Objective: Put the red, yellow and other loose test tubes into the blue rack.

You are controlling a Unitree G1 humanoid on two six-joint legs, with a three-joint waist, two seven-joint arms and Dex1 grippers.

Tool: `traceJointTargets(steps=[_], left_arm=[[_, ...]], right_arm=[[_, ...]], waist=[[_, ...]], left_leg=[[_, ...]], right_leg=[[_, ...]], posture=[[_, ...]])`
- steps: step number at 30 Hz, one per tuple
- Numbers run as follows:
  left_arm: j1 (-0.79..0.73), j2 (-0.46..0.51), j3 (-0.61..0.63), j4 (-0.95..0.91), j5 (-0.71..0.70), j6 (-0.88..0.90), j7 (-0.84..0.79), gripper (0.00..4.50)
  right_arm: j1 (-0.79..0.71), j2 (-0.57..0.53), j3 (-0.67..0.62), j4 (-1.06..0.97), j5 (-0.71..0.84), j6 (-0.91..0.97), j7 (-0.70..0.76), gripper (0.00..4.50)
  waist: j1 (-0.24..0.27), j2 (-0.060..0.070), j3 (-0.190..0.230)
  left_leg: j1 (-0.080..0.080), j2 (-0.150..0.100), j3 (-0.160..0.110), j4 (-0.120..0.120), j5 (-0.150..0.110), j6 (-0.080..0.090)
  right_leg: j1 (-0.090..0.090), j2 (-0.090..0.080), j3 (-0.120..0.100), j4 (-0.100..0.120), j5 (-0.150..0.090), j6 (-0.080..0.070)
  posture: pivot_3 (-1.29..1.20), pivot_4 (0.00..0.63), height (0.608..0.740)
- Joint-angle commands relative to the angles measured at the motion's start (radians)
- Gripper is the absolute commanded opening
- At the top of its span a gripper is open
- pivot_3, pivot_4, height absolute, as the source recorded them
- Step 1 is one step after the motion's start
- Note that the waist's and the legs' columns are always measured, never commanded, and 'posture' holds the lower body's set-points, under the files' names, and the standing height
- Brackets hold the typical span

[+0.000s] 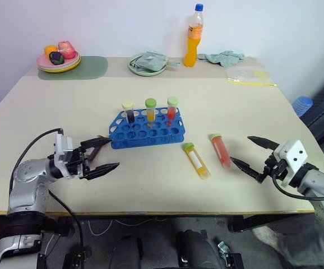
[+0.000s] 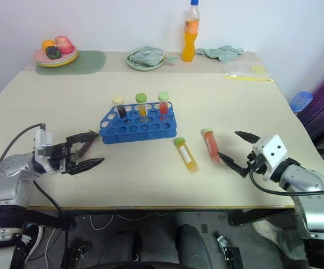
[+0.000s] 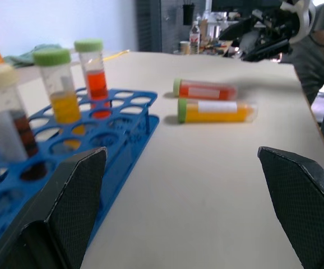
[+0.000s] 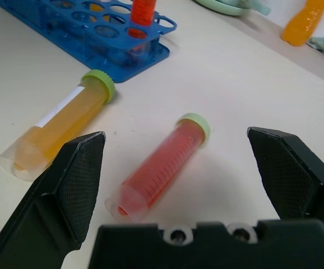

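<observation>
Two loose tubes, red [image 1: 221, 151] and yellow [image 1: 197, 160], lie right of the blue rack [image 1: 145, 131], which holds three upright tubes. Both grippers, left [image 1: 102, 156] and right [image 1: 255, 157], hover spread and empty. A drink bottle [image 1: 193, 37] and plates [image 1: 59, 63] sit far back.

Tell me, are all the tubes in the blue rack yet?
Not yet. Three tubes already stand in the blue rack: a dark one, a yellow one and a red one. Both grippers are open and empty; the right gripper is next to the loose red tube. That one and the loose yellow tube still lie on the table.
</observation>
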Motion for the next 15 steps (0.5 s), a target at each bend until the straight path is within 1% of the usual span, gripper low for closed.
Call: traceJointTargets(steps=[1, 6, 10, 12, 15], left_arm=[[-0.035, 0.003, -0.014, -0.039, -0.014, 0.029, 0.014, 4.44], [-0.085, 0.013, -0.021, -0.053, -0.015, 0.065, 0.042, 4.44], [-0.097, 0.030, -0.013, -0.139, -0.037, 0.134, 0.090, 4.44], [-0.104, 0.032, -0.015, -0.154, -0.035, 0.149, 0.108, 4.44], [-0.103, 0.023, -0.014, -0.186, -0.041, 0.173, 0.145, 4.44]], right_arm=[[0.005, -0.014, -0.042, -0.064, 0.016, 0.013, -0.015, 4.50], [-0.021, 0.003, -0.022, -0.071, 0.005, 0.016, -0.035, 4.50], [-0.148, 0.056, -0.006, 0.005, -0.048, -0.032, -0.139, 4.50], [-0.202, 0.086, 0.006, 0.026, -0.050, -0.021, -0.173, 4.50], [-0.231, 0.112, 0.044, 0.004, -0.077, 0.039, -0.222, 4.50]], waist=[[0.000, 0.000, 0.000], [-0.003, 0.000, 0.000], [-0.008, 0.000, 0.000], [-0.005, 0.000, 0.000], [-0.001, 0.000, 0.000]], left_leg=[[0.000, 0.000, 0.000, 0.000, 0.000, 0.000], [0.000, 0.000, 0.000, 0.000, 0.000, 0.000], [0.001, 0.000, 0.000, 0.000, 0.000, 0.000], [0.001, 0.000, 0.000, 0.000, 0.000, 0.000], [0.001, 0.000, 0.000, -0.001, 0.000, 0.000]], right_leg=[[0.000, 0.000, 0.000, 0.000, 0.000, 0.000], [0.000, 0.000, 0.000, 0.000, 0.000, 0.000], [0.000, 0.001, 0.001, 0.000, 0.000, 0.000], [0.000, 0.001, 0.001, 0.000, 0.000, 0.000], [0.000, 0.001, 0.001, 0.000, 0.000, 0.000]], posture=[[0.00, 0.150, 0.740], [0.00, 0.150, 0.740], [0.00, 0.150, 0.740], [0.00, 0.150, 0.740], [0.00, 0.150, 0.740]])
